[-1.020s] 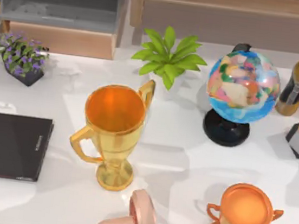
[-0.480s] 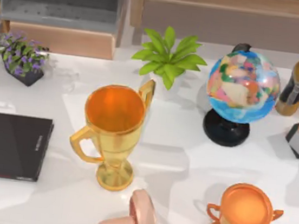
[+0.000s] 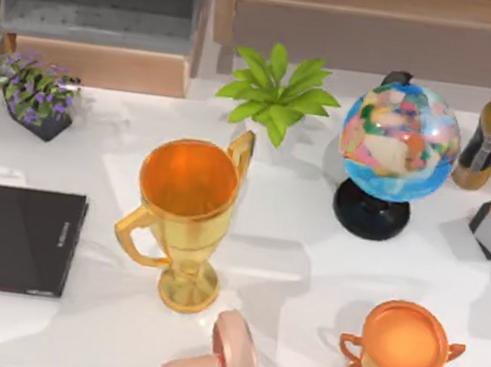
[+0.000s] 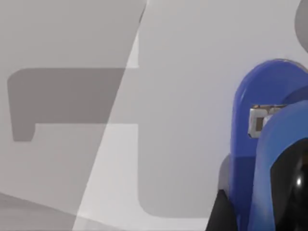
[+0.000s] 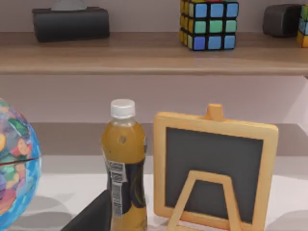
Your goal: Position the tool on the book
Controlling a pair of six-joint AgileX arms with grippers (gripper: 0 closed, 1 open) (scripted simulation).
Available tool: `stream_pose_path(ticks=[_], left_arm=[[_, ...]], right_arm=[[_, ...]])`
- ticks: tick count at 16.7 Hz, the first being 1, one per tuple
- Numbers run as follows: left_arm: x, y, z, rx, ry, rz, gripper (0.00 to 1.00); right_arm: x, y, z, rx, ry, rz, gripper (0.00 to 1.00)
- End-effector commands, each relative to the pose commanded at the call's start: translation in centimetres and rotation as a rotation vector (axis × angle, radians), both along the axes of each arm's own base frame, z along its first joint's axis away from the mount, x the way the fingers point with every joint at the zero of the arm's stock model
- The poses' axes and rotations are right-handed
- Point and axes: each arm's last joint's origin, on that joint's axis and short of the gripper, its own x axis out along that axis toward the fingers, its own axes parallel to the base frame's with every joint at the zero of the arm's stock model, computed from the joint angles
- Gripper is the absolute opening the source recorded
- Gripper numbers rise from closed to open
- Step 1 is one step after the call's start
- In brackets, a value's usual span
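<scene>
Along the top view's left edge, seeing the book (image 3: pixel 10 238) lying flat on the table (image 3: pixel 310 245), cover up and bare, so offering a broad, level landing place for something small. Noting nothing resting on it, and so judging the placing itself as not yet done.

Finding the tool (image 4: pixel 262 144) in the left wrist view, looming very close to that camera over the pale table surface, its blue body rounded at one end and carrying a small pale label. Judging from that closeness the left arm to be the working one, most likely busy with the grasp or the carry. Not being able to tell whether the left claw is apart, together or clamped on the tool, nor whether the tool is resting on the table or lifted off it. Not being able to place the tool relative to the book from these views either.

Marking the gold trophy (image 3: pixel 185 221) standing tall just to the right of the book, with handles jutting out; expecting any path to the cover from that side to need height or a detour.

Taking the right arm as parked toward the table's right side, its wrist camera facing the juice bottle (image 5: pixel 124 168) and the little chalkboard easel (image 5: pixel 214 173).
</scene>
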Motion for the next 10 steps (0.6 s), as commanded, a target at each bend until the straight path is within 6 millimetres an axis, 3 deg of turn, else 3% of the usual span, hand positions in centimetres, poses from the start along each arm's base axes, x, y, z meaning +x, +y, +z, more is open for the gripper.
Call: stream_pose_path(ticks=[10], left_arm=[[-0.04, 0.1, 0.12, 0.001, -0.002, 0.001, 0.0]], right_arm=[[0.0, 0.0, 0.0, 0.0, 0.0, 0.0, 1.0]])
